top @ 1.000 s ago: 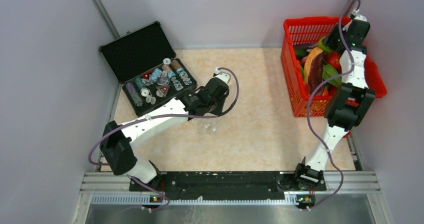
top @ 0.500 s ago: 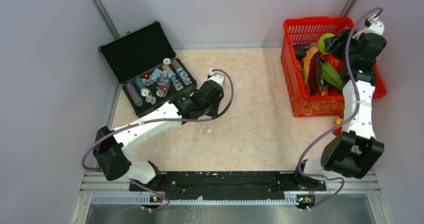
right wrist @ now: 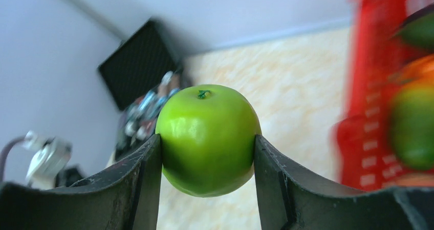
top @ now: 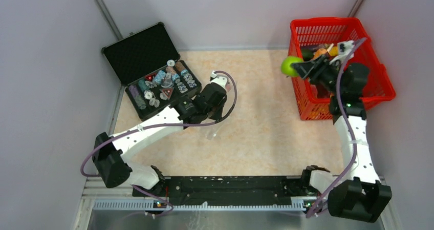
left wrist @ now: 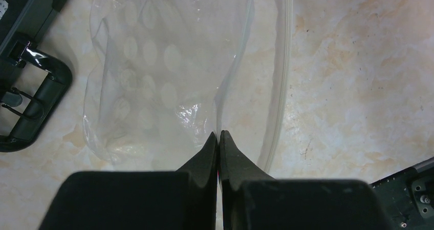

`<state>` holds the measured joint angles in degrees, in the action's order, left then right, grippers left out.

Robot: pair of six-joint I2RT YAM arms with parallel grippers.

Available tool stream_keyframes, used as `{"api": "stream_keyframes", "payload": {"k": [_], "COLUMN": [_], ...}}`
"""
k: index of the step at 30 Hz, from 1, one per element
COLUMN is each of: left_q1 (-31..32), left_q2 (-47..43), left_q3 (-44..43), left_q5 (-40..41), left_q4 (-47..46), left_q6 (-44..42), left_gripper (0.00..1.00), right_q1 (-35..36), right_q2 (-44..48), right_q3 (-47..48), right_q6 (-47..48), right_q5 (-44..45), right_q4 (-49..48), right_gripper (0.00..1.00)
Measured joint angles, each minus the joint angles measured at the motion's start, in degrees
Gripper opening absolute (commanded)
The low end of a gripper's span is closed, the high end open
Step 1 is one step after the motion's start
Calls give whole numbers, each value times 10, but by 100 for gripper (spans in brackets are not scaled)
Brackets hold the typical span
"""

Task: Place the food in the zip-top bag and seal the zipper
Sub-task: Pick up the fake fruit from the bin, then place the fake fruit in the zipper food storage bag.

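Your right gripper (right wrist: 206, 145) is clamping the green apple (right wrist: 204, 130).
Your left gripper (left wrist: 219, 138) is pinching the zip-top bag (left wrist: 153, 71), jaws together, zipper (left wrist: 284, 61) just beside them.

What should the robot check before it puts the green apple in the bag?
1. Green apple gripped firmly: ok, it sits between both fingers of the right gripper.
2. Apple free of the red basket: ok, it hangs in the air beside the basket's left rim.
3. Zip-top bag held in place: ok, the left gripper is shut on one edge of it.
4. Zipper unsealed: ok, the strip lies apart from the pinched edge.
5. Mouth wide enough for the apple: cannot tell.
6. Room in the bag: ok, no food shows inside.
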<state>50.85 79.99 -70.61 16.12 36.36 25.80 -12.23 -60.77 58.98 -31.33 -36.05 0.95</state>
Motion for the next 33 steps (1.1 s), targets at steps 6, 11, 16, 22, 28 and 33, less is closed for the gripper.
{"api": "stream_keyframes", "payload": {"k": [6,11,16,22,28,33], "left_q1": [-1,-1,-1,-1,-1,-1], "left_q2": [0,0,7,18,33,37], "left_q3": [0,0,-11,-25,-26,-27], "left_q5": [-1,-4,-21,-49,-63,-68], "left_q4": [0,0,0,-2,-2,-2], "left_q6": [2,2,2,9,15,21], "left_gripper": [0,0,0,0,0,0], "right_q1": [152,264,378,436,451,459], "right_q2": [64,98,84,81,70,49], "right_q3": [-81,-142,-196,-253,-256,-256], "right_q6": [-23,-48,-76,-123,-150,-164], "right_q5": [22,78,163,231,257,267], "right_q4": [7,-28,-65,-137,-195,-216], "right_gripper": [18,18,17,17,17,17]}}
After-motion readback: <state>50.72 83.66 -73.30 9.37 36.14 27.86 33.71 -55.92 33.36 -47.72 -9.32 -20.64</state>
